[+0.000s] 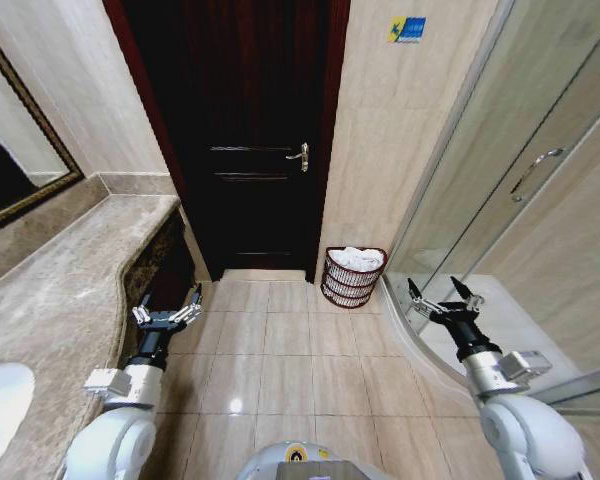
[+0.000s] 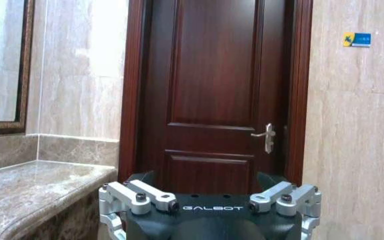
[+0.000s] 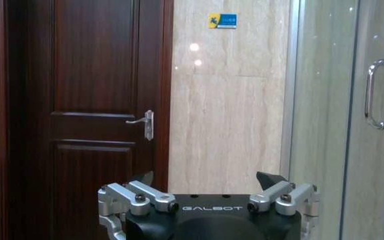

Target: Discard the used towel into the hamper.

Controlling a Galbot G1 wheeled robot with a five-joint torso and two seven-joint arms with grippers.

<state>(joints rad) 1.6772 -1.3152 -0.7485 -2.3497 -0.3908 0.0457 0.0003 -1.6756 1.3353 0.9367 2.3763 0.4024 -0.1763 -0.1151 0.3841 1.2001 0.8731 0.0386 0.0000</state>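
The hamper [image 1: 353, 277] holds a white towel [image 1: 357, 258] by the far wall; left gripper [image 1: 166, 308] and right gripper [image 1: 441, 296] hover nearer, fingers apart, empty.

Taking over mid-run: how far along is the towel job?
A white towel already lies in the hamper by the wall beside the door. Nothing is in hand: left gripper and right gripper hang open and empty over the floor. Nothing visibly remains.
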